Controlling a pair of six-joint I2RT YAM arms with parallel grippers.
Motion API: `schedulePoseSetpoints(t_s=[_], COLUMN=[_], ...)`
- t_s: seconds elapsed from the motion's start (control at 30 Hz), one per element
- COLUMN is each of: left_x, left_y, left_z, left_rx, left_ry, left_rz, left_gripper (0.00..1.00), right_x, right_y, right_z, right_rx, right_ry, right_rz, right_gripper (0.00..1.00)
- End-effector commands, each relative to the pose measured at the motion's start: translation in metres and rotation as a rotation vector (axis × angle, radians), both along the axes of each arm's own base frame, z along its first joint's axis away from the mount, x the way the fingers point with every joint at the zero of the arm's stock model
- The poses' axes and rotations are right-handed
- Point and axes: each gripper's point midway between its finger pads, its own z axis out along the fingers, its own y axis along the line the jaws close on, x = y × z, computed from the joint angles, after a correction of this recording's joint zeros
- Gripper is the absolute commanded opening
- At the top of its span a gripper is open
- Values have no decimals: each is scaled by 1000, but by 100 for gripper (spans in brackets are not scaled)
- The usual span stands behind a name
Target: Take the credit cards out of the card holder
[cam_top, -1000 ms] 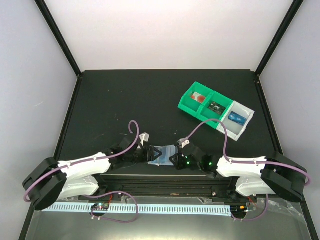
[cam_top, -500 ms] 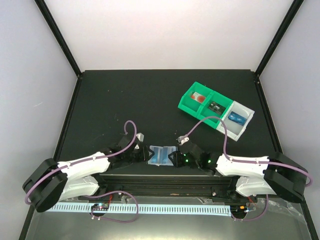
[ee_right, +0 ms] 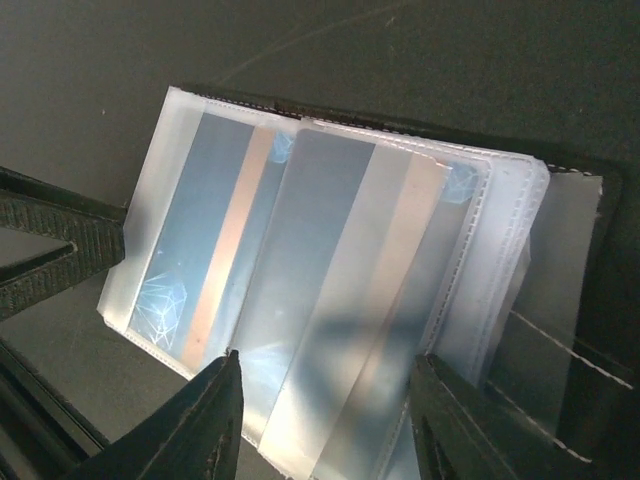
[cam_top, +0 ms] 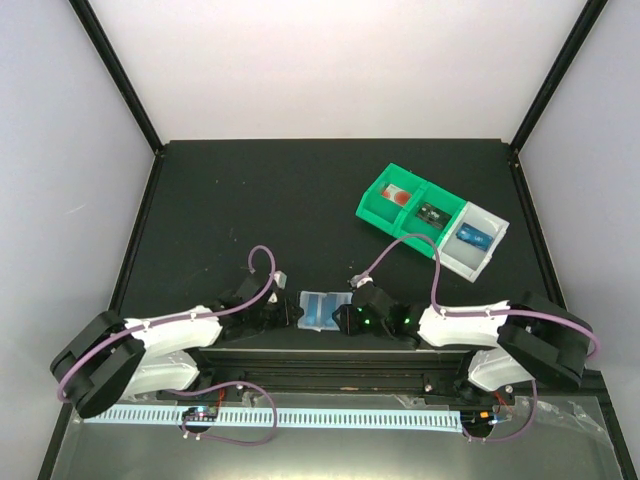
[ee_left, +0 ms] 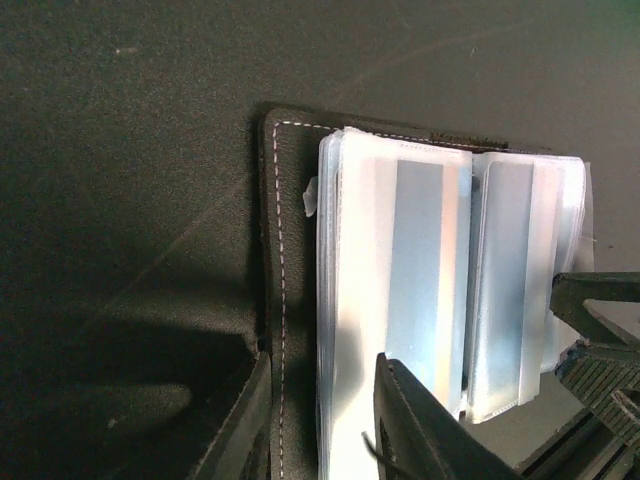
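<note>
The card holder [cam_top: 322, 310] lies spread open on the black table near the front edge, between the two grippers. Its dark stitched cover [ee_left: 285, 300] carries translucent sleeves with blue credit cards [ee_left: 418, 270] inside, one also showing in the right wrist view [ee_right: 320, 260]. My left gripper [ee_left: 320, 430] stands open but narrow, its jaws straddling the holder's left edge, one finger by the cover and one over a sleeve. Over the right-hand sleeves my right gripper [ee_right: 325, 430] is open, nothing pinched. Another blue credit card [cam_top: 473, 237] lies in the tray.
A green-and-grey compartment tray [cam_top: 447, 258] sits at the back right, holding a red-and-white item [cam_top: 397, 195] and a dark green item [cam_top: 432, 212]. The arm bases and a white cable strip [cam_top: 300, 417] run along the near edge.
The holder has come down from a tilted hold to lie flat and open. My left jaws have narrowed while the right jaws have widened. My left gripper shifted slightly to the left.
</note>
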Motion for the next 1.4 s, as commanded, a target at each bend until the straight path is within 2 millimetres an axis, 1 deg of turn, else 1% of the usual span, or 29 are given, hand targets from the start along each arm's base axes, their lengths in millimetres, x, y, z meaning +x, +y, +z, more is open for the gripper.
schedulePoseSetpoints(t_s=[0.0, 0.1, 0.13, 0.2, 0.23, 0.37, 0.57, 0.73, 0.83, 0.93, 1.2, 1.37], left_x=[-4, -7, -7, -8, -8, -9, -9, -10, -10, -10, -10, -10], left_y=[-4, -6, -7, -7, -7, -7, -9, -10, -11, -11, -10, -9], left_z=[-5, -8, -8, -8, -8, -8, -6, -7, -7, -8, -8, -8], left_rx=[-32, -40, -43, -51, -54, -56, -63, -66, -65, -63, -55, -50], left_ry=[18, 32, 32, 32, 31, 31, 30, 34, 35, 36, 36, 37], left_rz=[-13, -21, -22, -18, -17, -17, -19, -22, -24, -26, -22, -19], left_gripper=[27, 21, 20, 19, 18, 18, 18, 18, 18, 18, 18, 18], right_x=[5, 7, 7, 6, 4, 1, 0, -4, -6, -6, -6, -6], right_y=[3, 6, 8, 17, 20, 38, 51, 59, 61, 61, 56, 51], right_z=[1, 6, 8, 11, 12, 29, 55, 69, 74, 76, 80, 78], right_rx=[16, 43, 58, 108, 127, 239, 334, 398, 418, 420, 421, 399], right_ry=[3, 2, 6, 17, 25, 25, -3, -3, -6, -5, -15, -15], right_rz=[-32, -46, -46, -37, -28, 21, 65, 97, 111, 109, 104, 91], right_gripper=[50, 53, 56, 58, 58, 58, 58, 57, 57, 57, 57, 57])
